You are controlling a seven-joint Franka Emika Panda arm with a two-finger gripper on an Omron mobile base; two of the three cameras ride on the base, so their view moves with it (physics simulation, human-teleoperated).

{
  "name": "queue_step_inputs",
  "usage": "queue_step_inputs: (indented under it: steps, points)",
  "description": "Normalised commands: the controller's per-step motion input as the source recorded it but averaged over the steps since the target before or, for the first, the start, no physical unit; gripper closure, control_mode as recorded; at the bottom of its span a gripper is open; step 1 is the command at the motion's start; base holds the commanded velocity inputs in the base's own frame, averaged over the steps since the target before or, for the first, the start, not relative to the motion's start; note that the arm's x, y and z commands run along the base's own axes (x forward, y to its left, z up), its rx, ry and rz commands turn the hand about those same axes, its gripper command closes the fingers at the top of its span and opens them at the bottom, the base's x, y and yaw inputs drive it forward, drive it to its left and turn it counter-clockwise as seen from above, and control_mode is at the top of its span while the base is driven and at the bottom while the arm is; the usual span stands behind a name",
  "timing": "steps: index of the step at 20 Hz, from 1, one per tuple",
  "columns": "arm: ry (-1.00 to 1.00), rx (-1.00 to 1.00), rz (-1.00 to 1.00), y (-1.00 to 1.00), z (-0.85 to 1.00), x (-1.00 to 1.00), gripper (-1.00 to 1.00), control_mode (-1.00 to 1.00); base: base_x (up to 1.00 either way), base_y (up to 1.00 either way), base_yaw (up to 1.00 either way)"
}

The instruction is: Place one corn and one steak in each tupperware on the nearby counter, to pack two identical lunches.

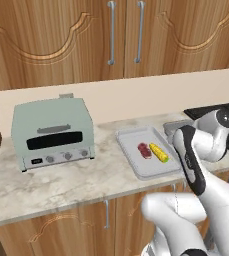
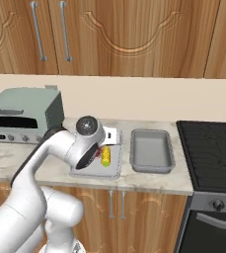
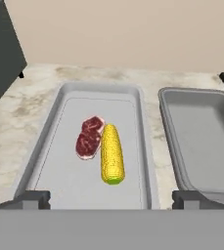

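Right now we see two grey trays side by side on the beige marbled desk [image 1: 61, 185], set between the pale-green toaster oven [image 1: 52, 132] and the black stovetop [image 2: 210, 148]. The paler tupperware [image 3: 50, 146] lies on the toaster oven's side, and the darker tupperware [image 2: 151, 150] lies just beside it, toward the stovetop.

Inside the paler tray we find one steak [image 3: 89, 137] and one corn [image 3: 112, 153]. The steak is dark red with pale marbling and lies flat on the tray floor. The corn lies along the tray's length, touching the steak's edge on the side nearer the darker tray; in the hand view its green stub end points toward the camera. From the left base view the same pair sits near the middle of the tray, steak toward the toaster oven and cob toward the stovetop.

In the pictures the floor of the darker tray shows bare grey.

Our arm [image 1: 196, 165] reaches forward over the front edge of the desk. The pincer [image 3: 111, 199] hovers above the near end of the paler tray, its two dark fingertips [image 3: 33, 199] spread wide apart with nothing held between them.

Brown wooden cabinet doors [image 2: 50, 34] with thin metal handles hang on the wall above.
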Motion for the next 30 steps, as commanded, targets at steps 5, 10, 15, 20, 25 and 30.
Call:
queue_step_inputs:
  steps: [5, 10, 15, 20, 25, 30]
  points:
    - [0.0, 0.0, 0.0, 0.19, 0.67, -0.92, -1.0, -1.0, 0.0, 0.0, 0.0]
    - [0.0, -0.14, -0.01, 0.5, 0.0, -0.55, -1.0, -1.0, 0.0, 0.0, 0.0]
    - [0.0, -0.04, 0.0, 0.09, 0.0, -0.11, -1.0, 1.0, 0.01, 0.0, 0.0]
    - [0.0, 0.0, 0.0, 0.0, 0.0, 0.0, -1.0, 1.0, -0.82, 0.0, 0.04]
    - [0.0, 0.0, 0.0, 0.0, 0.0, 0.0, -1.0, 1.0, -1.0, 0.0, 0.01]
    - [0.0, 0.0, 0.0, 0.0, 0.0, 0.0, -1.0, 1.0, -1.0, 0.0, 0.03]
